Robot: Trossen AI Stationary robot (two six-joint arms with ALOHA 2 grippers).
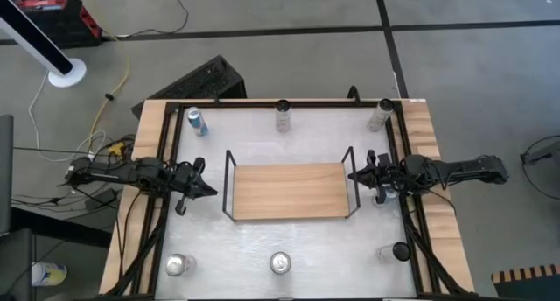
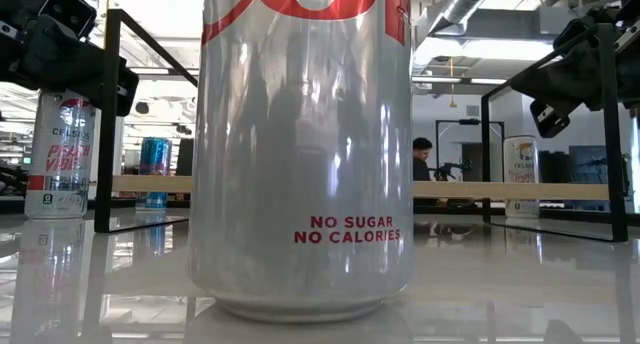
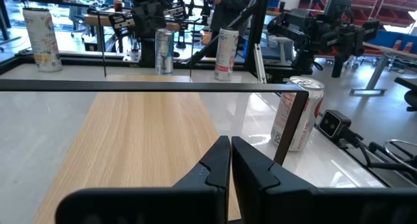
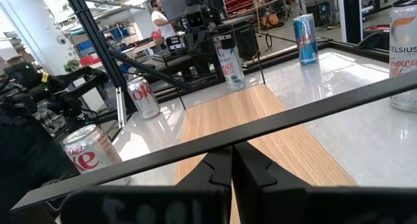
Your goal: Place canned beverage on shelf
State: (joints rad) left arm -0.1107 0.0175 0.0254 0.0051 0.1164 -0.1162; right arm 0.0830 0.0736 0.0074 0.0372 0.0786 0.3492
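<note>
A white-topped table with black rails stands on a grey floor, with an open workshop room visible beyond it in the low view. At the table's middle lies the shelf, a light-wood board in a thin black wire frame with raised end rails; its board is bare.

Eight cans stand around it, one of them under each gripper, all apart from it. Along the far edge are a blue can, a pale can and another pale can. Along the near edge are a silver can, a Diet Coke can that fills the low view with "NO SUGAR NO CALORIES" on its side, and a dark-topped can.

The left gripper sits just outside the shelf's left end rail, its arm stretched level across the table's left edge and pointing at the shelf. Its fingers are pressed together, holding nothing.

The right gripper mirrors it at the shelf's right end rail, arm level and reaching in from the right edge, fingers likewise pressed together and empty.

A person sits far back in the room.
</note>
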